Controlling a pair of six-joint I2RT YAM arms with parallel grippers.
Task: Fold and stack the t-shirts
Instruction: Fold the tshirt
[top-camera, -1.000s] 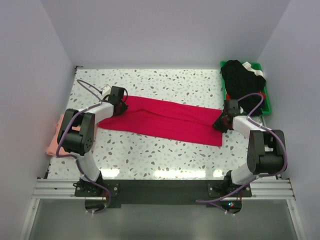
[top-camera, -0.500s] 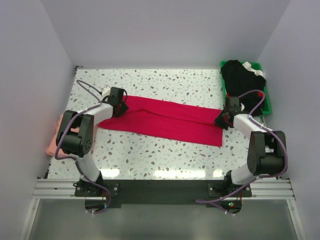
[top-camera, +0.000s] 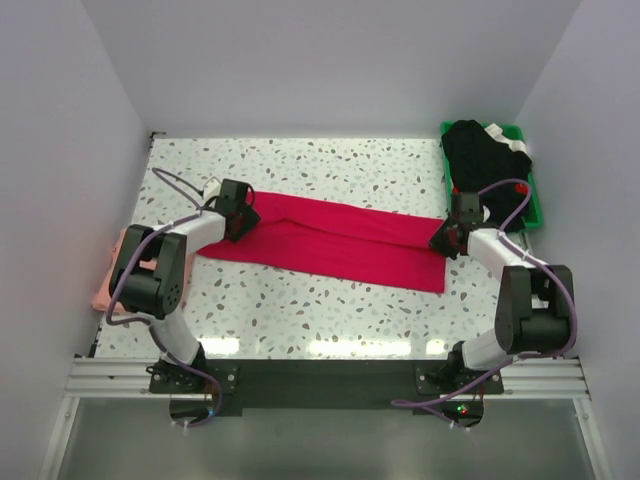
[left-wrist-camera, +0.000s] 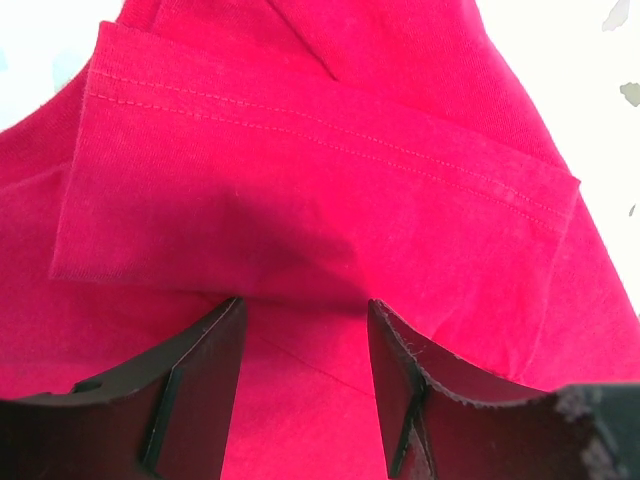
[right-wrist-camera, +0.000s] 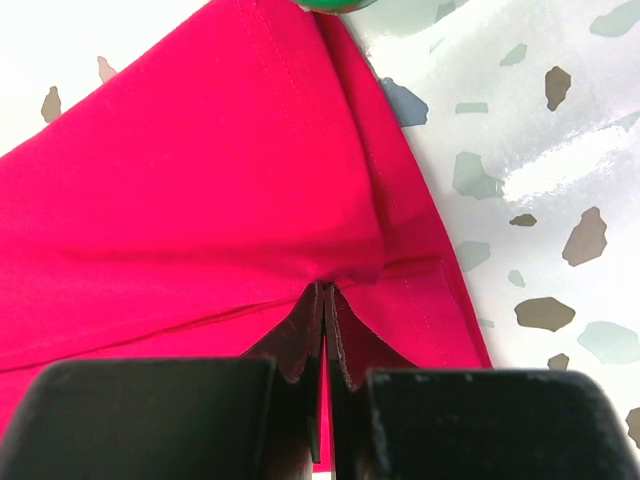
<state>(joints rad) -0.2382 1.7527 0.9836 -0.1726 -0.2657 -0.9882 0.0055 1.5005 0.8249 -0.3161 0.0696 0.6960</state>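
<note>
While in right pincer (right-wrist-camera: 325, 297), crimson t-shirt (top-camera: 335, 240).

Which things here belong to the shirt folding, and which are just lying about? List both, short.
For the job:
- red t-shirt, spread across the table
- pink t-shirt, at its left edge

Lying about:
- green bin
- black cloth heaped in it

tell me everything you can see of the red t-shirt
The red t-shirt is bright crimson, soft cloth with stitched hems, folded lengthwise into a long band lying flat across the speckled table. The right hand is shut on a pinch of its right end; the left hand stands open over a folded sleeve at the left end.
</note>
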